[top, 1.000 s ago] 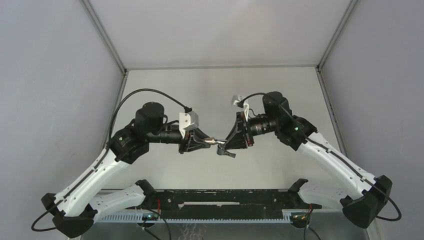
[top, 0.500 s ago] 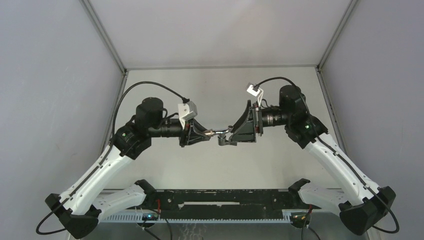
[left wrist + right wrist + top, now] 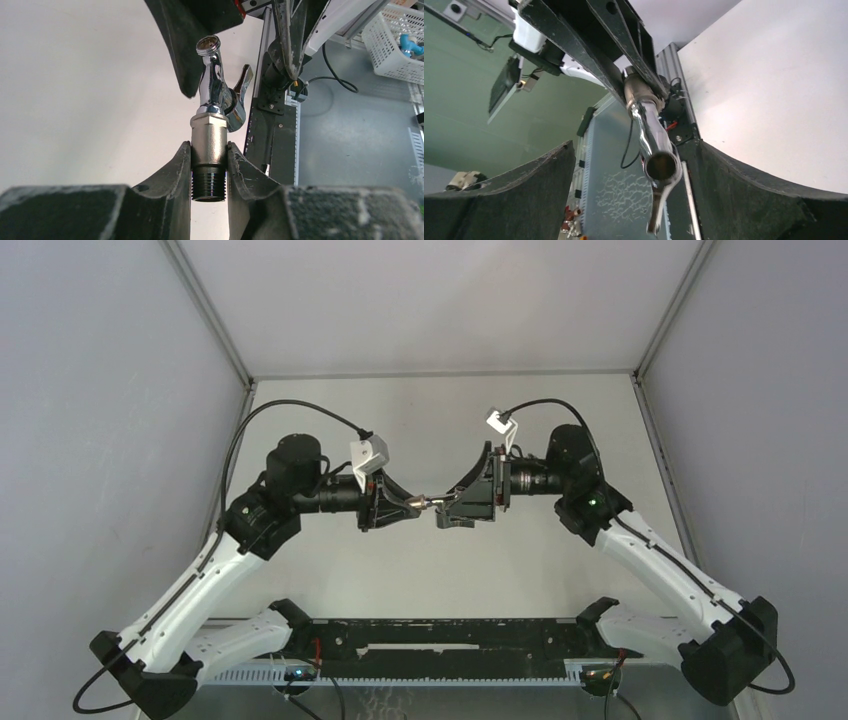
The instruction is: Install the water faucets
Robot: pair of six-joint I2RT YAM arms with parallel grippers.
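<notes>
While left gripper clamps the short dull-grey threaded stub, right gripper gapes around the shiny chrome angled tap. Likely mid-screwing; next: close on tap, twist.

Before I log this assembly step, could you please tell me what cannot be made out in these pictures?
Top view: the shiny chrome angled tap is too small, crowded between the left hand and right hand; its joint is unreadable.
Left wrist view: the short dull-grey threaded stub has its sides covered by the left hand's fingers.
Right wrist view: the stub sits mostly hidden behind the left hand's black fingers.
</notes>
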